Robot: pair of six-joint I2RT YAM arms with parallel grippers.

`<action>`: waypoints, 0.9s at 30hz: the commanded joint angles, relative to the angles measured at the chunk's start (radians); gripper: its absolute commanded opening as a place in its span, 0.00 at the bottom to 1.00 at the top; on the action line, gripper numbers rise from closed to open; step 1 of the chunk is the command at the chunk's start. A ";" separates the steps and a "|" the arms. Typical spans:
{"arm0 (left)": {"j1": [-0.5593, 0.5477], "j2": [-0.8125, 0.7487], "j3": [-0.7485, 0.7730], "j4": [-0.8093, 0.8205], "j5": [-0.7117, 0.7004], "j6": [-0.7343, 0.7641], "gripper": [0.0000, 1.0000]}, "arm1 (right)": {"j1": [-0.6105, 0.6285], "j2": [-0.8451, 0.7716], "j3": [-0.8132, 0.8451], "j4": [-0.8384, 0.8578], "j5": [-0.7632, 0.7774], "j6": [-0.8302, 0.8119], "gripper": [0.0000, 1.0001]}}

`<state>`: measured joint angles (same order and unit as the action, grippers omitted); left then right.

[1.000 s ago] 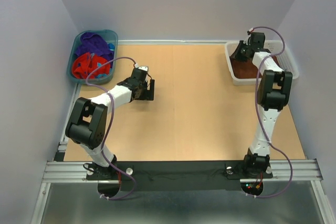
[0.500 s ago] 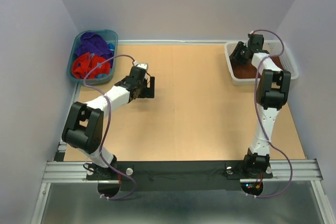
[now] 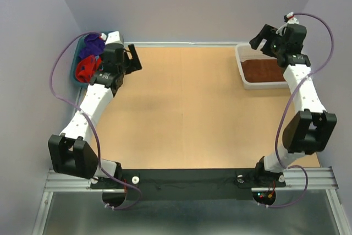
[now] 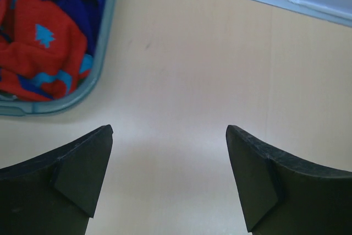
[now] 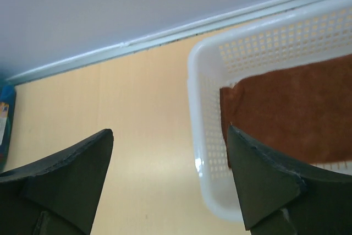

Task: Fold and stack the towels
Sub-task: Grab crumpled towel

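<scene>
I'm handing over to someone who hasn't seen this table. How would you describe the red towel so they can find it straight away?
Go to the far left corner of the table, where a teal tub holds a heap of towels. The red towel lies crumpled in the tub's near part. Unlike the purple towel behind it, it is bright red with blue marks.

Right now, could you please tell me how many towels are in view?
3: a brown towel lying in the white basket, a red towel and a purple towel bunched in the teal tub. More may be hidden beneath them.
</scene>
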<state>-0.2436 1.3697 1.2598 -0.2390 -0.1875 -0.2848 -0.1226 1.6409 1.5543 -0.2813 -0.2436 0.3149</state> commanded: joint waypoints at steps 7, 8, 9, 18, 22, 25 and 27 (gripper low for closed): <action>0.309 0.120 0.110 -0.039 -0.072 -0.059 0.95 | 0.014 -0.311 -0.370 -0.007 -0.126 0.046 0.92; 0.354 0.178 0.142 -0.039 -0.073 -0.060 0.95 | 0.017 -0.326 -0.387 -0.006 -0.119 0.050 0.92; 0.374 0.207 0.157 -0.039 -0.073 -0.063 0.95 | 0.024 -0.341 -0.402 -0.001 -0.123 0.052 0.93; 0.474 0.587 0.404 -0.071 -0.116 -0.062 0.84 | 0.093 -0.337 -0.415 0.001 -0.132 0.039 0.93; 0.477 0.686 0.467 -0.054 -0.150 -0.042 0.71 | 0.107 -0.325 -0.419 0.004 -0.137 0.030 0.93; 0.477 0.730 0.501 -0.042 -0.141 -0.021 0.33 | 0.110 -0.314 -0.419 0.005 -0.135 0.027 0.93; 0.475 0.726 0.523 -0.054 -0.136 -0.014 0.00 | 0.110 -0.314 -0.418 0.004 -0.143 0.027 0.93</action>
<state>0.2287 2.1273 1.7012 -0.3012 -0.2993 -0.3218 -0.0174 1.3270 1.1313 -0.3122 -0.3687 0.3550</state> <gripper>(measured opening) 0.136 0.928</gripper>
